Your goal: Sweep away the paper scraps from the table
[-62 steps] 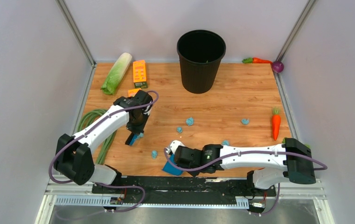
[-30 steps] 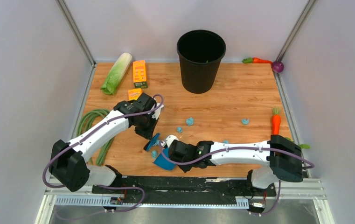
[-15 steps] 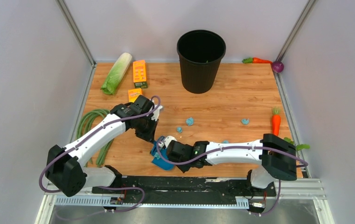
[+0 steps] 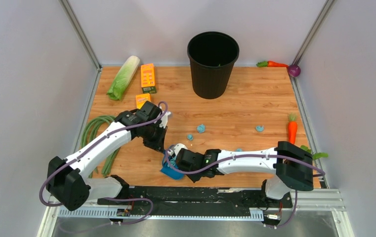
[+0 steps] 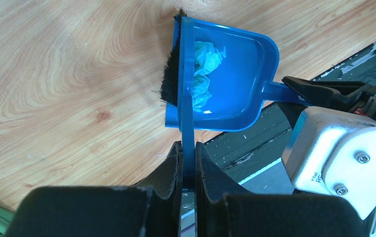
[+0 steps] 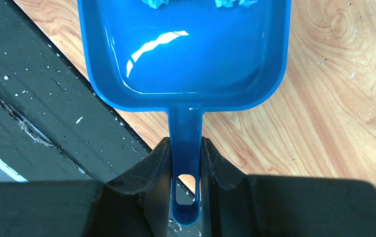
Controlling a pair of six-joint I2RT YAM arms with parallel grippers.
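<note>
Your left gripper (image 5: 188,150) clamps the brush (image 5: 171,79) at the mouth of the dustpan (image 6: 186,64), whose handle your right gripper (image 6: 186,150) clamps.

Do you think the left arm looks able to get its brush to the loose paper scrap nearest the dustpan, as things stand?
Probably yes: that scrap lies on bare table just right of the left pincer, and nothing stands between them.

The scene is lit brightly and evenly from above; soft shadows are cast; white glare is seen on the dustpan (image 6: 151,47); the near fingers (image 6: 136,190) are blurred.
</note>
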